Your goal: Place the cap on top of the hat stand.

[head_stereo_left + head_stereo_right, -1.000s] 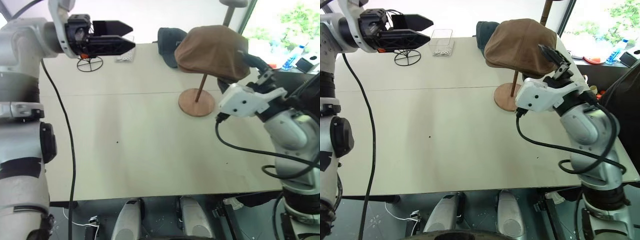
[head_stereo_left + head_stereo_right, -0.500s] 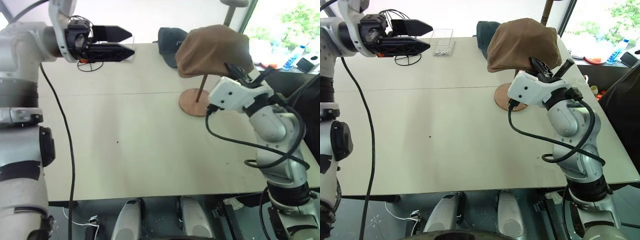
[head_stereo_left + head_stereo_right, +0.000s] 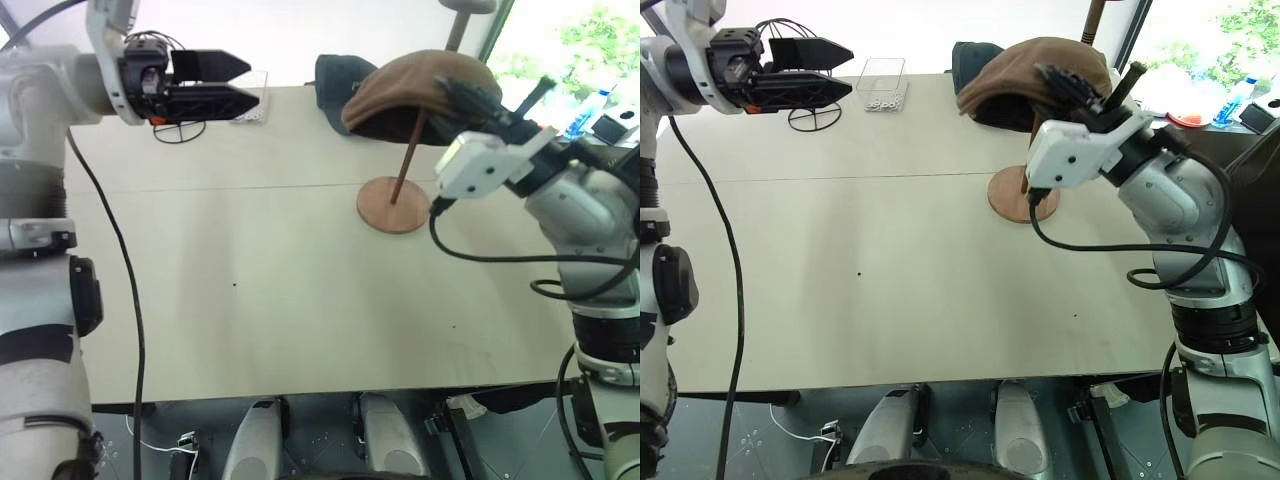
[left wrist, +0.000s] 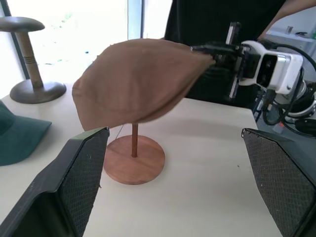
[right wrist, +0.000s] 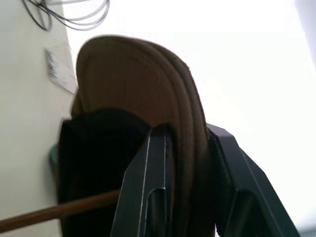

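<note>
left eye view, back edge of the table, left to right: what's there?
left gripper → black wire stand behind it → clear tray → dark baseball cap → cap over the hat stand → right gripper, jaws pinching the cap's edge.

A dark baseball cap [image 3: 332, 88], wire stand [image 3: 816, 112] and clear box [image 3: 883, 82] share the table [image 3: 280, 290].

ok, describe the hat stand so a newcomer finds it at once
On the pale table, look to the far right side near the robot's right arm. The hat stand is light brown wood: round flat base, thin rod, the reddish-brown cap draped on top. The black wire stand far left is bare, of thin wire.
</note>
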